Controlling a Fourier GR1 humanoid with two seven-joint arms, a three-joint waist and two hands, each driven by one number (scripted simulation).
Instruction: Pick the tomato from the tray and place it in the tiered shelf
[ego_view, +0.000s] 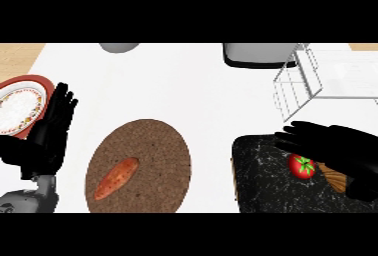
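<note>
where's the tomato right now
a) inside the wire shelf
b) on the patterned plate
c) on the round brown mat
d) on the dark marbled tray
d: the tomato lies on the dark marbled tray at lower right, just under the right hand, whose fingers reach over it without curling round it. The round brown mat holds only a sweet potato.
</note>
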